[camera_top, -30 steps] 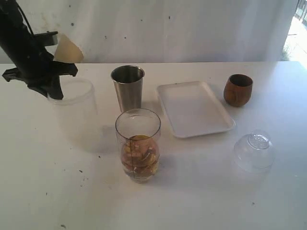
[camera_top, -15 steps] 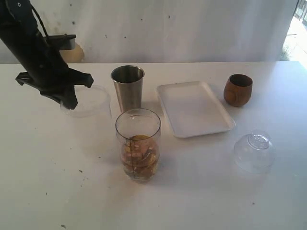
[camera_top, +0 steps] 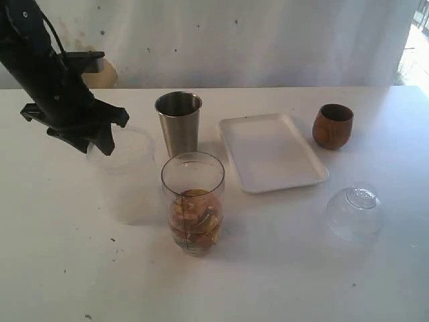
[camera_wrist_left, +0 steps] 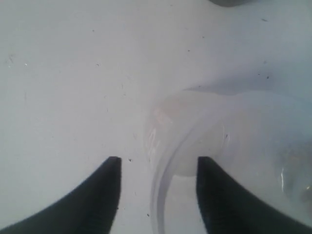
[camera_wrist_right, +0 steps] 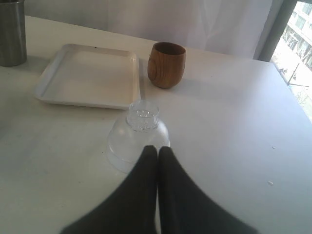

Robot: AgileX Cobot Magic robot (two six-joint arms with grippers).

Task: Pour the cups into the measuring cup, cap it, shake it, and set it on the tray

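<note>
Left gripper (camera_wrist_left: 158, 165) had its jaws apart, straddling the rim of the faint plastic cup (camera_top: 127, 171) toward the table's (camera_top: 301, 282) left edge. A sloppy lift-off could've snagged and tipped it. Right gripper (camera_wrist_right: 157, 151) was pinched together near the clear lid (camera_wrist_right: 139, 139). The partly filled measuring cup (camera_top: 193, 201) stood front-middle, with the steel tumbler (camera_top: 179, 124) just behind, so an easy bump.

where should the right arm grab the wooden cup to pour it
Probably pinch the wooden cup at its rim, one finger inside the open mouth, coming from above. It stands upright, mouth up, and its rounded belly would likely slip in a side grip.
</note>
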